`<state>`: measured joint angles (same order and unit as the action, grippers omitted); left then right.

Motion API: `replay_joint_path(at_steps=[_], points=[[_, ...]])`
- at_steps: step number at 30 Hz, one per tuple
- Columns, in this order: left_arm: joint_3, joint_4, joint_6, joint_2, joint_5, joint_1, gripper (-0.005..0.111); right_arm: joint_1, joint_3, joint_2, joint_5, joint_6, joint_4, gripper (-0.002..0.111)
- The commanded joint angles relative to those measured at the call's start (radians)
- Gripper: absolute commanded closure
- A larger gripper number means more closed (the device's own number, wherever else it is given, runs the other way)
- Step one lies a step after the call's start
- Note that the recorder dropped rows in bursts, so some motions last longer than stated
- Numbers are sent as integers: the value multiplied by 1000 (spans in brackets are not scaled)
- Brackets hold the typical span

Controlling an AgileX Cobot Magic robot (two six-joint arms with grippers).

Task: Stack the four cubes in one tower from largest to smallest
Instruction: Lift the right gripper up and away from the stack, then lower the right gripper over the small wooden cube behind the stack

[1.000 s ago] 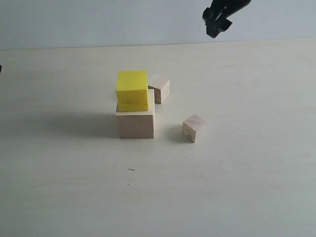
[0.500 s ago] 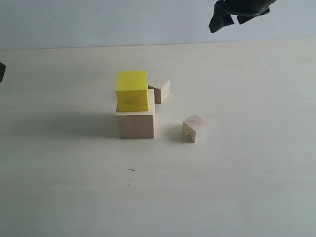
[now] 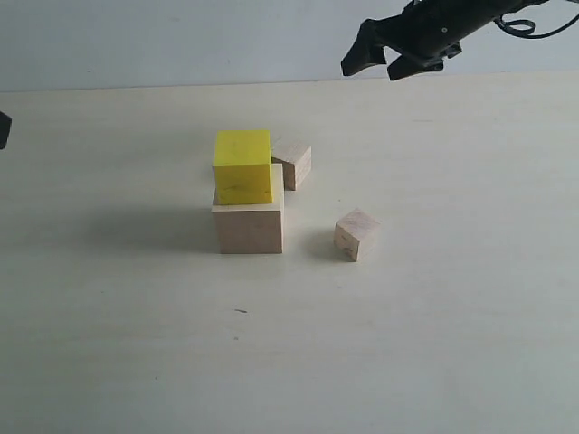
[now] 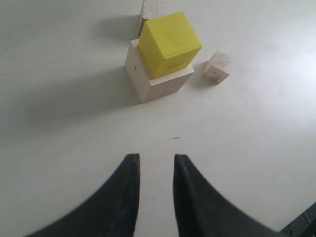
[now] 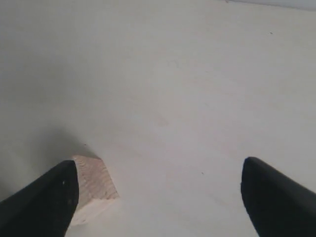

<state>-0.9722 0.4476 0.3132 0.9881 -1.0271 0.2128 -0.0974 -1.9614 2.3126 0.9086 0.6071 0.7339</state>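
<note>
Two levels are up: the medium bright yellow cube (image 3: 242, 167) sits on the large pale wood cube (image 3: 248, 231), set a little to one side so a strip of the wood top shows bare. The third level is the step in hand, I judge.

My right gripper (image 3: 374, 65) hangs high over the far side of the pale tabletop (image 3: 434, 344), fingers spread wide and holding nothing. My left gripper (image 4: 155, 160) hovers well back from the stack, fingers drawn to a narrow gap, also empty.

Two pieces lie loose. One small pale wood cube (image 3: 294, 163) is just behind the stack (touching it or merely close, I cannot tell). A second small pale wood cube (image 3: 355, 234) lies apart to the stack's right, turned at an angle. A pale wood corner (image 5: 94, 190) shows beside one of my right fingers, though I can't say which cube it is.

Next I should take the larger of the two, and they look too alike to rank from here. The angled one has free table on every side but wants a wrist turn to meet its flat faces. The one behind the stack is cramped, and a finger lowered on the stack side could nudge the yellow cube. Placing calls for a straight descent, centred on that small yellow top.
</note>
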Motion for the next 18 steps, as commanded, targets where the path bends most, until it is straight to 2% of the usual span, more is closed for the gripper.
replay_joint_path(at_steps=[1,7,12,18], points=[[2,-1,-4,-4,5,-3,81,-22,0,2,5,67,59,25],[2,-3,5,-4,5,-3,81,-77,0,7,4,119,36,28],[2,-3,15,-4,-5,-3,81,-143,0,7,15,133,-48,43],[2,-15,23,-4,-42,-3,81,-189,0,7,24,127,-93,39]])
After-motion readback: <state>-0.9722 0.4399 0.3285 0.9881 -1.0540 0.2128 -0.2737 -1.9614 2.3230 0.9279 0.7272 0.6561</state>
